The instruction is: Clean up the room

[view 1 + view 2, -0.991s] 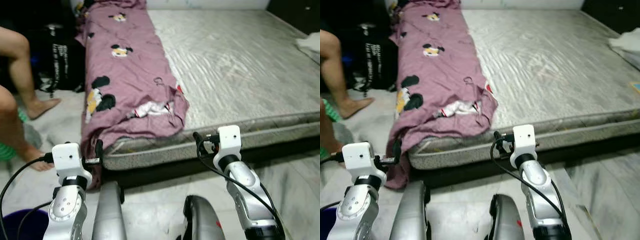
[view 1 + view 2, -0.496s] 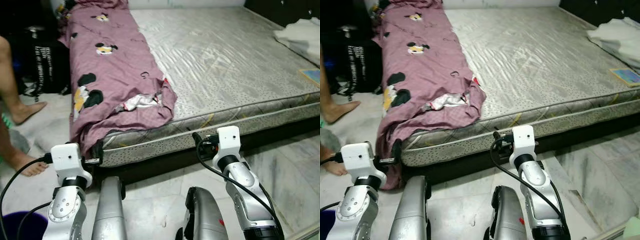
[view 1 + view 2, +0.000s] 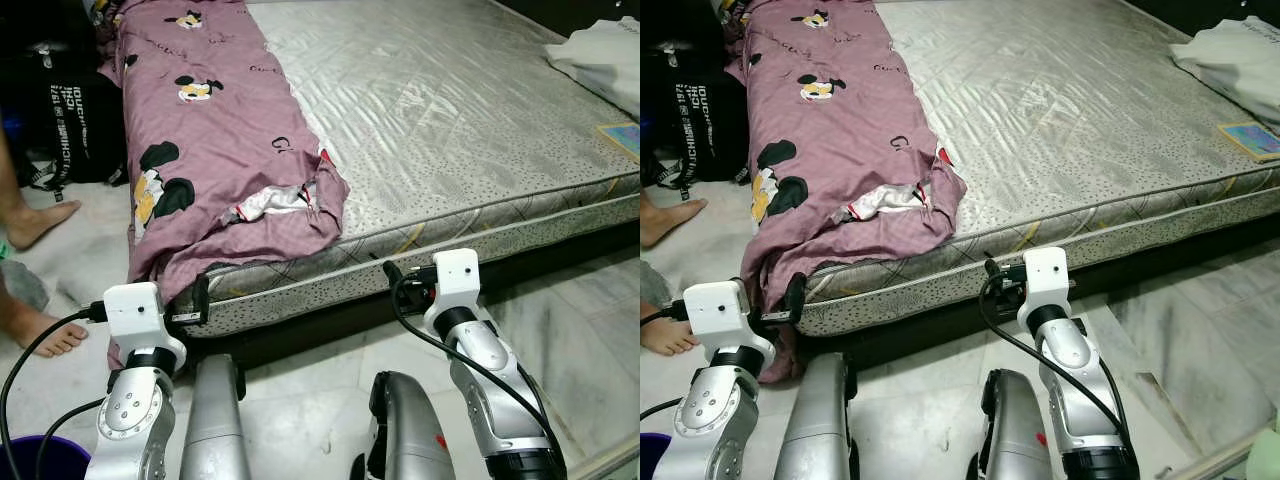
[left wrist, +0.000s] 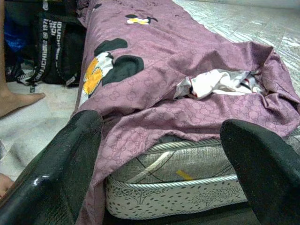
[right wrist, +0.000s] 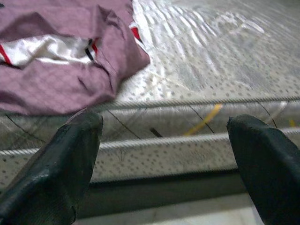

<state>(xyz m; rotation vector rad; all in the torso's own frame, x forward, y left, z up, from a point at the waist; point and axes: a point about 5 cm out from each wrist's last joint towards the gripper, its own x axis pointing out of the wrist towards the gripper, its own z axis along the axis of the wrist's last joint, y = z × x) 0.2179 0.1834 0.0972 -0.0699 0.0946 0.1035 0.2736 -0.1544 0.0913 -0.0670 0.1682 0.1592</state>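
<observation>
Left eye view: robot stands at the foot edge of a bare grey mattress (image 3: 480,110), both arms raised in front, nothing carried. Left gripper (image 4: 164,154) spread wide and empty, pointed at the mattress corner where the purple cartoon-print sheet (image 3: 215,140) lies bunched in a long strip along the mattress's left side, one end spilling over the corner toward the floor. White cloth (image 3: 275,203) with red trim pokes out of a fold in the sheet. Right gripper (image 5: 164,154) also spread wide and empty, facing the mattress side band just right of the sheet.

Progress, judged from the scene: barely started. Sheet not folded or spread. White fabric pile (image 3: 600,55) and a small flat book or card (image 3: 1250,138) sit at the mattress's far right edge. Dark bag (image 3: 85,120) on the floor beside the bed; a person's bare feet (image 3: 35,220) near it. Purple bucket rim (image 3: 30,458) at lower left.

Writing: the bag strap carries white lettering, partly legible. No other legible brands.
</observation>
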